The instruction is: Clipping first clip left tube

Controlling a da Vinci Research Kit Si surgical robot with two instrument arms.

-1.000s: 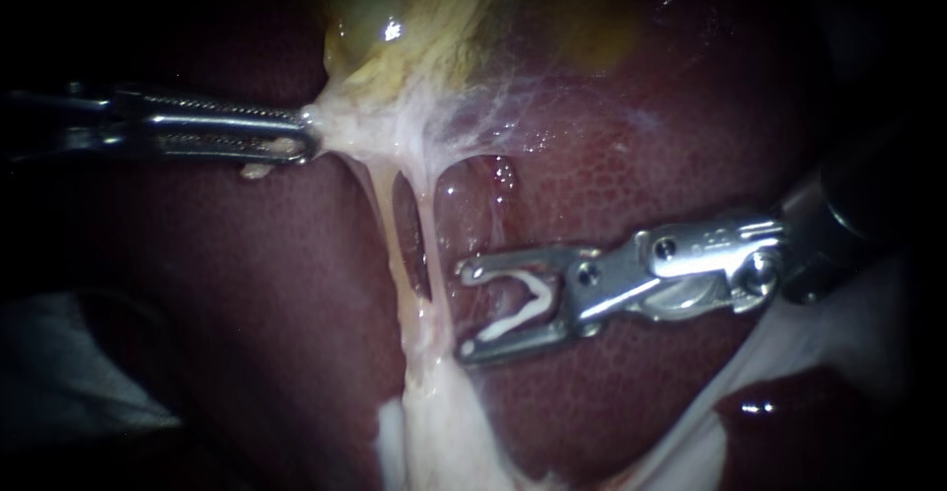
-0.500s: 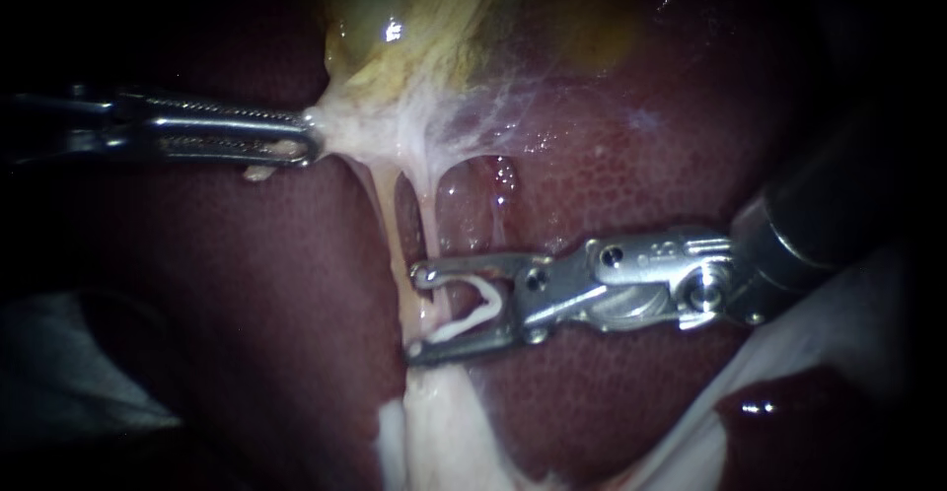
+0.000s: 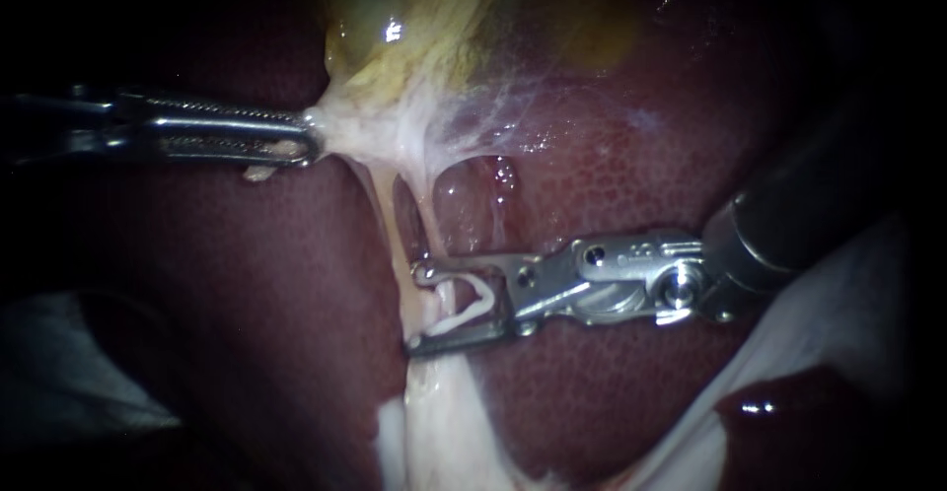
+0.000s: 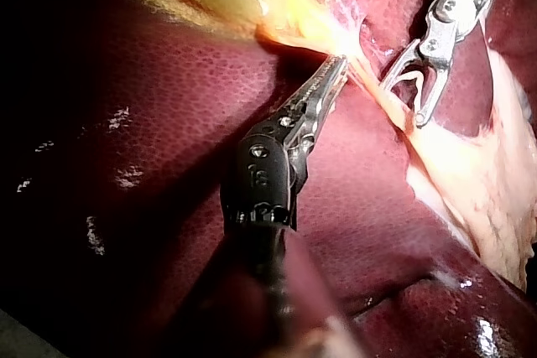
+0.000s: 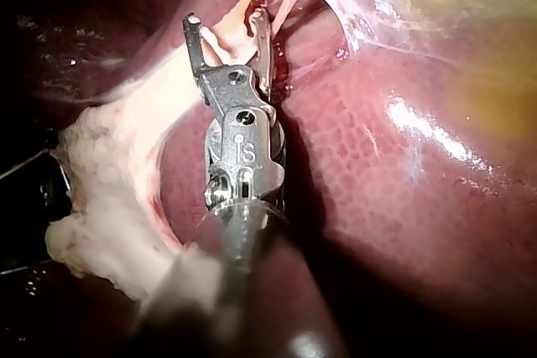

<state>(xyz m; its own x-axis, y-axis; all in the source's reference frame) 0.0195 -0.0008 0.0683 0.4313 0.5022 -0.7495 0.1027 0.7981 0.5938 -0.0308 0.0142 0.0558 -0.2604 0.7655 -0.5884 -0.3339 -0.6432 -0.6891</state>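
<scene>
— Item: left instrument [image 3: 314, 142]?
— Jaws clamping pale tissue [image 3: 345, 131] below the gallbladder [image 3: 424, 28]
— Item: right instrument [image 3: 418, 310]?
— Jaws, narrowly apart, holding a white clip [image 3: 475, 306] and straddling a tube [image 3: 426, 235] lying over the liver [image 3: 612, 185]

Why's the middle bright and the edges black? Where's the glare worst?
Endoscope view: light pools in the centre, corners fall black, one glint on the gallbladder, the white clip gleams. Left wrist view: harshest glare where stretched tissue meets the left instrument. Right wrist view: a wet streak shines on the liver, shadow beside the right instrument.
</scene>
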